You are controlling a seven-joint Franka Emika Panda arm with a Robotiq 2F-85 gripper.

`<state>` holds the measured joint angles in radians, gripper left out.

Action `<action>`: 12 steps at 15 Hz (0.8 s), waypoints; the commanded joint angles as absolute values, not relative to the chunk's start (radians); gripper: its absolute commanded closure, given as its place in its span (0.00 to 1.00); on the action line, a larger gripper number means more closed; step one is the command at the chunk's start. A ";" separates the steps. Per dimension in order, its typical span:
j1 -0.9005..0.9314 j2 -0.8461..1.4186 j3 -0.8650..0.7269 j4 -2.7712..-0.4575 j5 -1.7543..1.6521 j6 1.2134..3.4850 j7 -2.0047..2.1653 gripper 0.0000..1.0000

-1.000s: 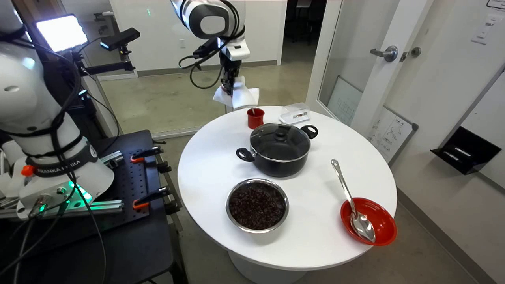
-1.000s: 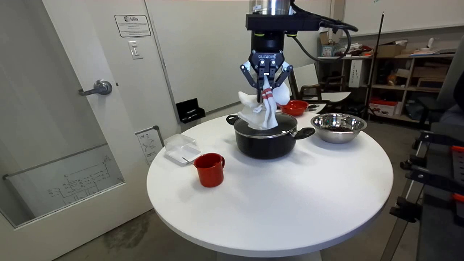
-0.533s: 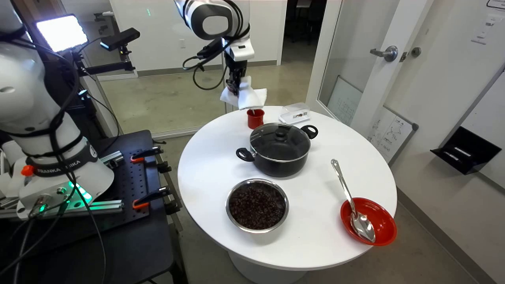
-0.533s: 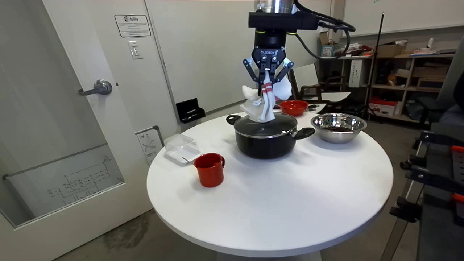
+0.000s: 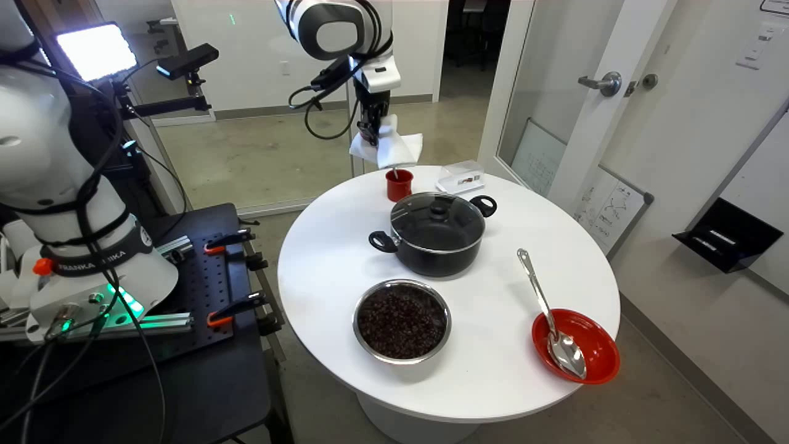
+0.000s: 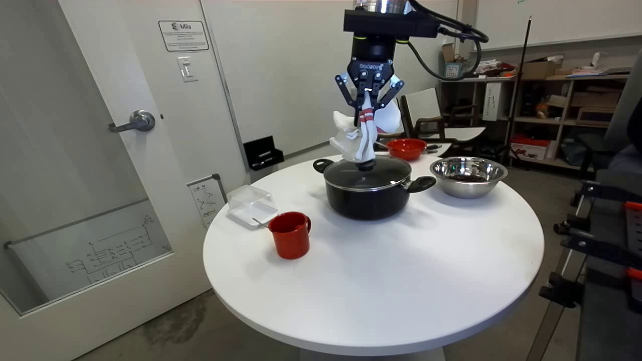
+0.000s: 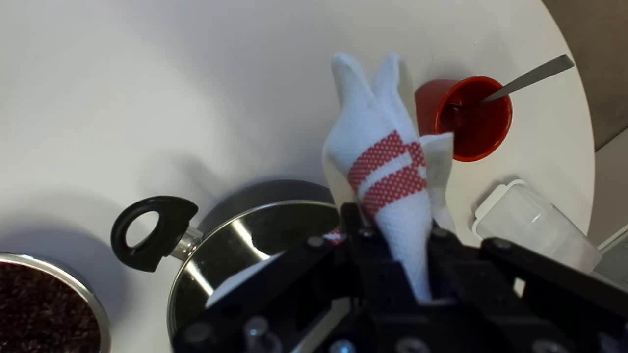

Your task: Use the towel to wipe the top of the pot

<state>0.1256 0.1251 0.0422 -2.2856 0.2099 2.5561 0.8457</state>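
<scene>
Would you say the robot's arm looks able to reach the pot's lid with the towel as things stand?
Probably yes: the claw grips the towel up in the air, and nothing appears to rest on the lid; only its raised knob might get in the way.

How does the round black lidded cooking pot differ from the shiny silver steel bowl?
The round black cooking pot has a dark, glossy lid on, while the shiny silver steel bowl is open, showing dark contents. The pot has two side handles; the bowl shows none. Both are round and stand on the white round table.
</scene>
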 commanded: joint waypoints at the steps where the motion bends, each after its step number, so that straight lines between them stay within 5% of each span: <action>1: 0.121 0.126 0.045 -2.285 0.202 2.555 0.864 0.97; 7: 0.110 0.244 -0.041 -2.166 0.025 2.464 1.121 0.97; 12: 0.034 0.380 -0.023 -1.977 0.225 2.176 1.019 0.97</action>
